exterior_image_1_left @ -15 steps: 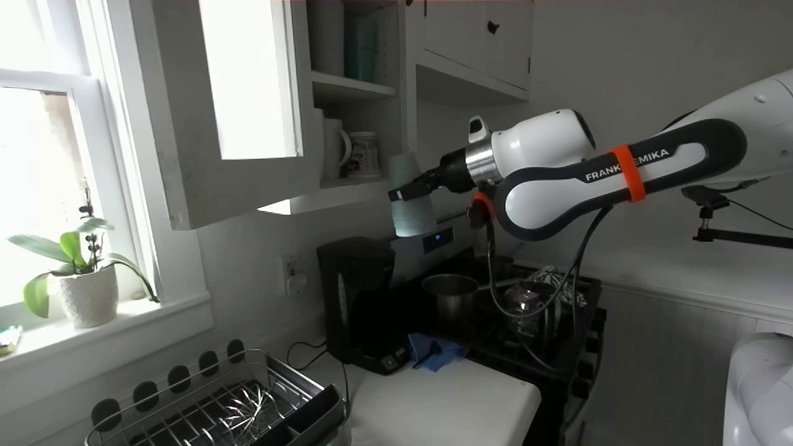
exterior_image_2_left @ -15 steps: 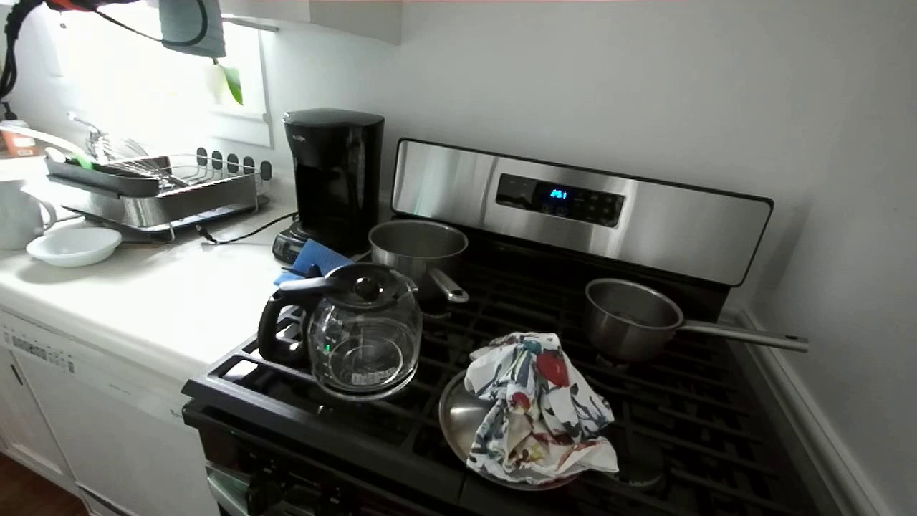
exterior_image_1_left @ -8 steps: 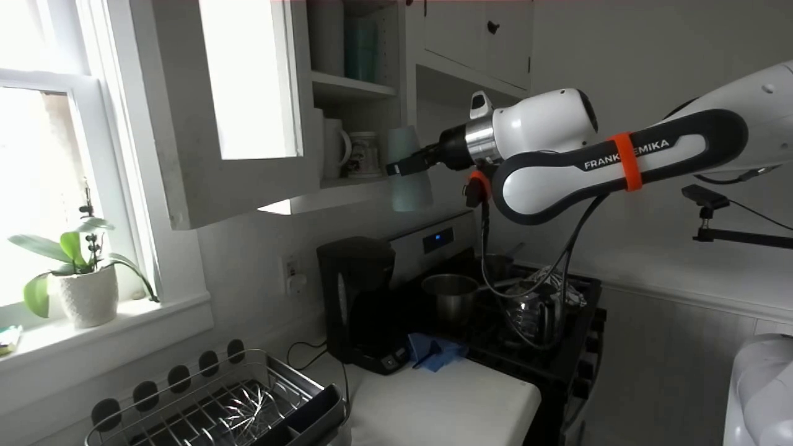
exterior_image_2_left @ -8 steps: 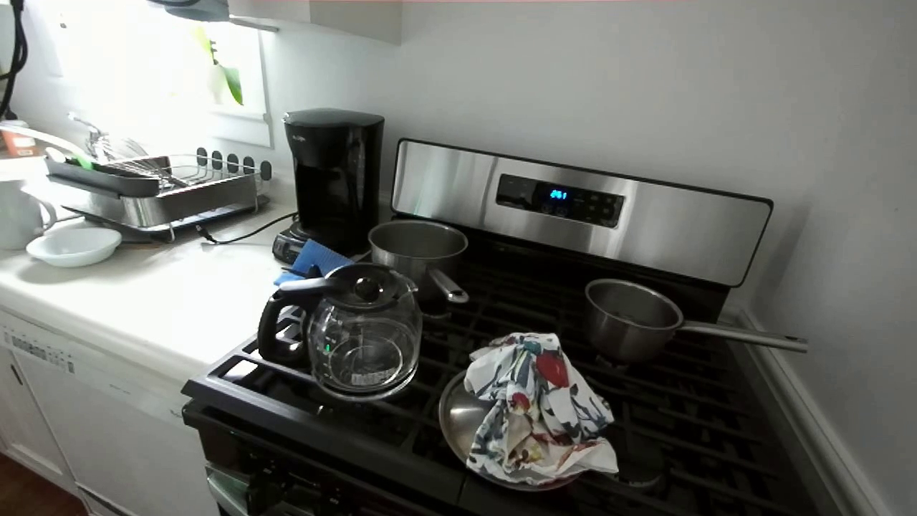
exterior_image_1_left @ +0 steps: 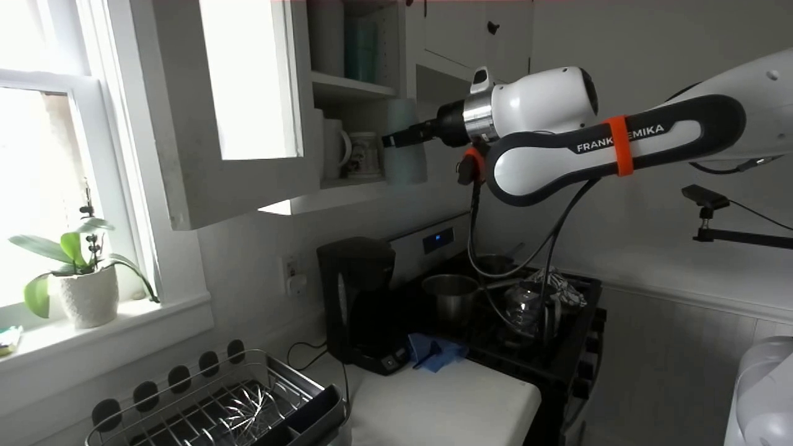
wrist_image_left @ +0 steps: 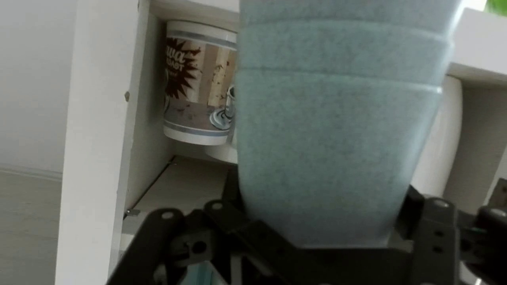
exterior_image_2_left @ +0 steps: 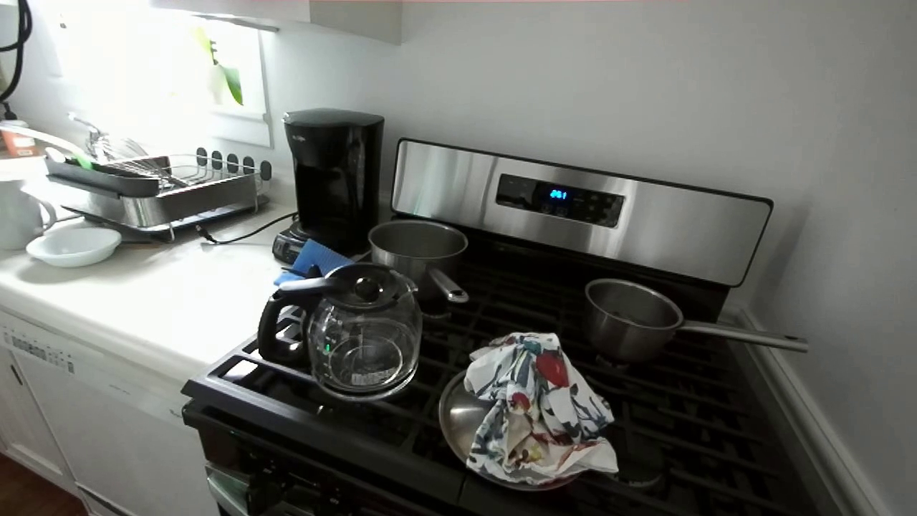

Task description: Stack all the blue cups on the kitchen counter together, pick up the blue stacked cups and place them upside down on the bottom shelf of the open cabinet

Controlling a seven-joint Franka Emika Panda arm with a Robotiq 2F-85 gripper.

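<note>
Arm (exterior_image_1_left: 595, 146) outstretched; hand (exterior_image_1_left: 399, 137) slightly dipped; cups (exterior_image_1_left: 407, 168) clasped.

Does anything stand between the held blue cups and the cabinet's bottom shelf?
Nothing visible blocks the way in; the cabinet door is open. On the bottom shelf a printed mug and, beside it, a white mug may limit room; the wrist view shows the printed one partly behind the blue cups.

A stove (exterior_image_2_left: 501, 304) (with saucepans (exterior_image_2_left: 630, 330)) and dish rack (exterior_image_2_left: 193, 210) mark a kitchen.
</note>
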